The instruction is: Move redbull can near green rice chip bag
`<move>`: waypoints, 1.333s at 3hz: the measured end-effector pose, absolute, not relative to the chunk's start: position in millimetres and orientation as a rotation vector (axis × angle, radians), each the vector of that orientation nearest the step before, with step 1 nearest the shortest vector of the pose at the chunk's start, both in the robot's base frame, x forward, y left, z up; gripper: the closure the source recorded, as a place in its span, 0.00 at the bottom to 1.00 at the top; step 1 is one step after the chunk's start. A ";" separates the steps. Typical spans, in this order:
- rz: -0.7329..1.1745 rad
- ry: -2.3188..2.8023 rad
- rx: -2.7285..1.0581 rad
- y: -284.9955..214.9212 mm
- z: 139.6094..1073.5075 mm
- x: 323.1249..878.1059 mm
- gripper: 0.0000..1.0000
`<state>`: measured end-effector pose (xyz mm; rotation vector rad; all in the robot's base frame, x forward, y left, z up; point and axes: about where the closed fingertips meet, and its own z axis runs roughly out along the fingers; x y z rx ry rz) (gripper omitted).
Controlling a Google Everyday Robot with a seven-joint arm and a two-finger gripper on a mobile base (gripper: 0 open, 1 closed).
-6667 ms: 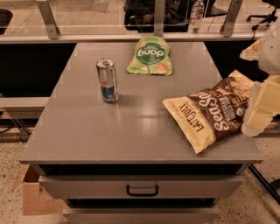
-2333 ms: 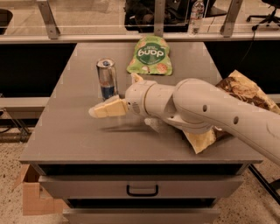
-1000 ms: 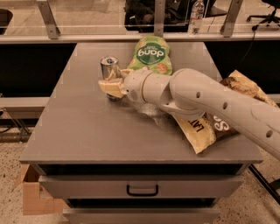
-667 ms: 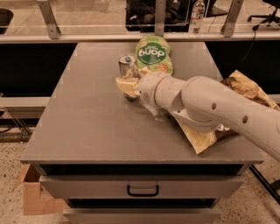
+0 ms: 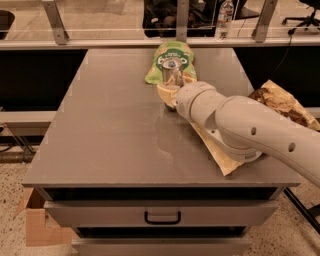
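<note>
Nearest, down low: a drawer handle (image 5: 162,217), and a cardboard box (image 5: 37,226) on the floor at left. Above them, the grey table (image 5: 100,130). Reaching in from the right, over a brown chip bag (image 5: 282,102): the arm (image 5: 245,127). At its tip, mid-table, the gripper (image 5: 169,93), seemingly pinching the redbull can (image 5: 171,74) low on its body. Upright, that can, at the near edge of the green rice chip bag (image 5: 170,54). Farthest back, a water bottle (image 5: 225,12).

Shiny metal redbull can (image 5: 171,74) clasped in the matt cream plastic gripper (image 5: 170,91), at six o'clock of the glossy green rice chip bag (image 5: 172,50); table (image 5: 110,125) smooth, matt.
</note>
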<state>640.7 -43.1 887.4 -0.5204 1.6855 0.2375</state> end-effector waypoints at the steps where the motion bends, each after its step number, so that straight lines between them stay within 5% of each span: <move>1: 0.215 1.657 -0.511 -46.8 893.1 661.7 1.00; 2: 0.203 1.658 -0.488 -53.5 892.6 678.1 1.00; 4: 0.187 1.648 -0.445 -65.1 888.2 705.7 0.61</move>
